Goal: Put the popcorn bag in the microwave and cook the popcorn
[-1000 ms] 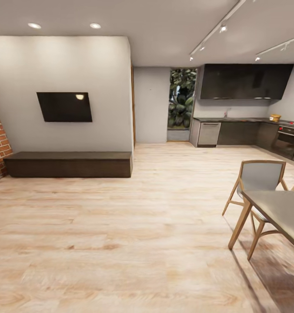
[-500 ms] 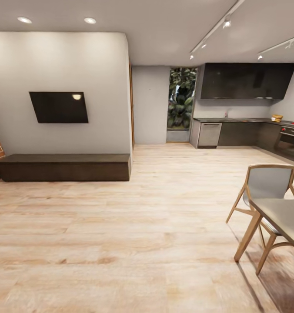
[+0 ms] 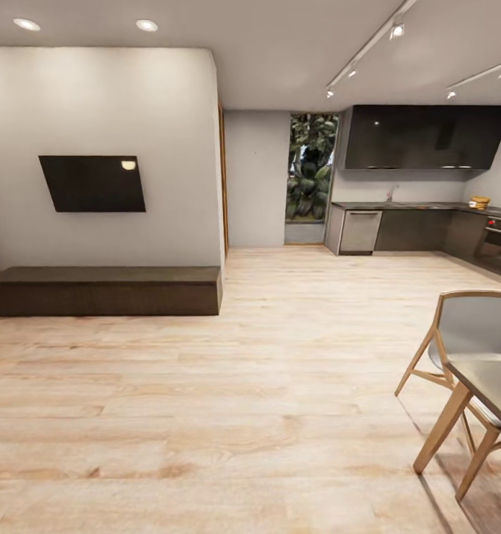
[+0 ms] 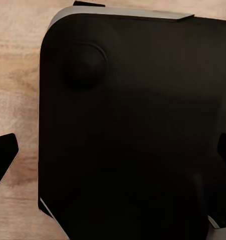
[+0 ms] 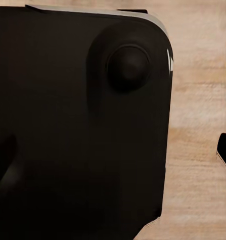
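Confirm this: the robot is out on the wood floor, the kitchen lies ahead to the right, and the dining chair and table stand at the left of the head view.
One thing is wrong. The chair and table stand at the right of the head view, not the left. The rest holds: wood floor all around, and the kitchen ahead to the right.

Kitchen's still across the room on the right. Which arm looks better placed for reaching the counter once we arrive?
Neither yet. Both wrist views look down past the robot's dark base onto the wood floor. The countertop lies far off, ahead to the right, so likely the right arm, tentatively. Drive closer first.
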`<state>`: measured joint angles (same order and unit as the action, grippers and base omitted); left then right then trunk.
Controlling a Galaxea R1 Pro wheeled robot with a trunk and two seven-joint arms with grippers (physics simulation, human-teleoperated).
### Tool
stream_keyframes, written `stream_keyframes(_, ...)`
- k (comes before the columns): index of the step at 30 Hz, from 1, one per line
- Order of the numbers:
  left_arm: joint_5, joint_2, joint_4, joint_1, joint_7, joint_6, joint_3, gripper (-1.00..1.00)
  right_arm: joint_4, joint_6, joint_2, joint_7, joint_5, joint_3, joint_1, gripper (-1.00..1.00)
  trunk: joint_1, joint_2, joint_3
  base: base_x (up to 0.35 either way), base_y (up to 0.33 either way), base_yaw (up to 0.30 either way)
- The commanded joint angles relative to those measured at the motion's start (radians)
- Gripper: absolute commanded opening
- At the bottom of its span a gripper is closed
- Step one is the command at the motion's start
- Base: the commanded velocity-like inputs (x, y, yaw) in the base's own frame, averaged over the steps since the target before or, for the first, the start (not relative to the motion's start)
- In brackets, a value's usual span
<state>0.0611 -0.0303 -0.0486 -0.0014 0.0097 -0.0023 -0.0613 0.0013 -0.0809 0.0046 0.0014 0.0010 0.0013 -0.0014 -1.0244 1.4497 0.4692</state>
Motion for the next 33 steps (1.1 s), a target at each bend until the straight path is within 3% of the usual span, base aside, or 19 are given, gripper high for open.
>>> stream_keyframes(1,0.006,0.000,0.000,0.000,0.001,0.000,-0.005,1.00,0.000,-0.003,0.000,0.000,-0.001,-0.001,0.000,1.00,-0.001,0.000,0.001,0.334,0.000,0.000)
stream_keyframes(33,0.006,0.000,0.000,0.000,-0.011,0.005,-0.006,1.00,0.000,0.000,-0.001,-0.003,0.000,0.006,0.000,1.00,-0.001,0.000,0.001,0.334,0.000,0.000)
